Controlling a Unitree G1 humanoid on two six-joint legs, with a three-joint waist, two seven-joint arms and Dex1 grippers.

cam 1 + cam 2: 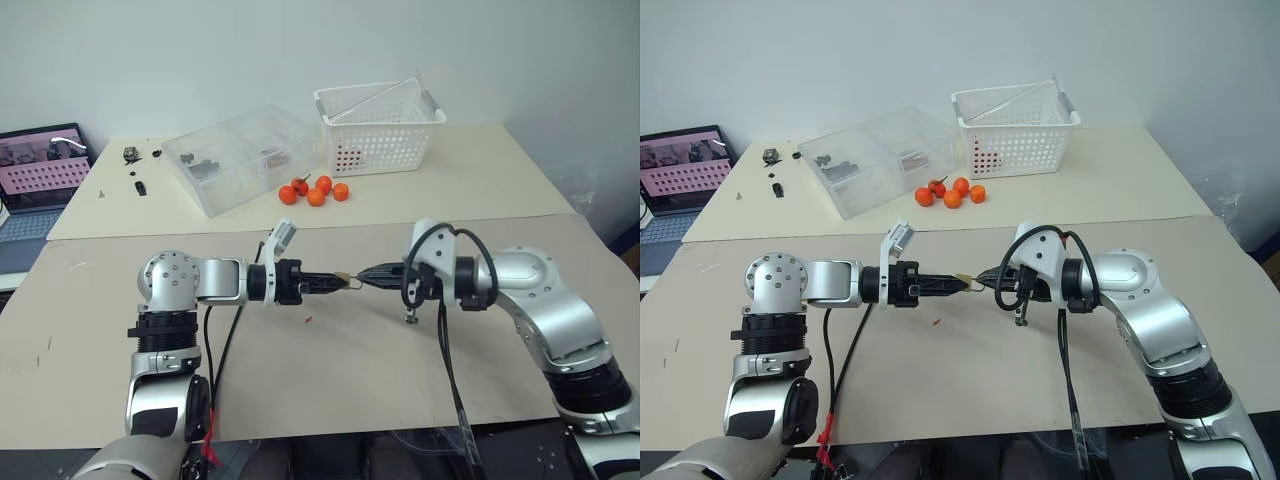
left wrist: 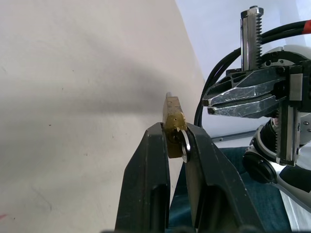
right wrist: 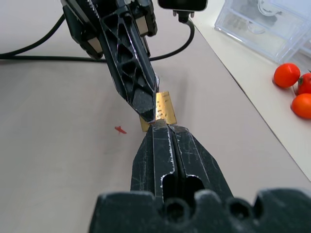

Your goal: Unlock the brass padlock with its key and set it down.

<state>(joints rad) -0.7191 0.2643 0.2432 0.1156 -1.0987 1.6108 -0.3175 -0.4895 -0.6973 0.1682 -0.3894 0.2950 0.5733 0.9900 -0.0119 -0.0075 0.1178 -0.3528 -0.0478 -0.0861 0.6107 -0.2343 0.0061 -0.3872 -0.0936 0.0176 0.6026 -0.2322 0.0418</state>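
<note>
Because the padlock is so small, the left gripper holds it up in the air over the desk rather than leaving it lying flat, its fingers clamped on the brass body with one end jutting out past the tips. That pose offers the free end to the other arm, which comes in from the opposite side, so the two grippers meet nearly tip to tip above the middle of the desk.

The right gripper has its fingers pressed together, their tips right at the lock's edge in its own wrist view. Whether they pinch a key there I cannot tell; nothing key-like shows between them, and the contact point is hidden by the tips themselves. A silvery bit shows between the left fingers beside the brass, likely the shackle or a ring.

The meeting point sits well clear of the oranges, the clear box and the basket at the far edge. Judging by this, the unlocking is in hand and the set-down is not yet done.
</note>
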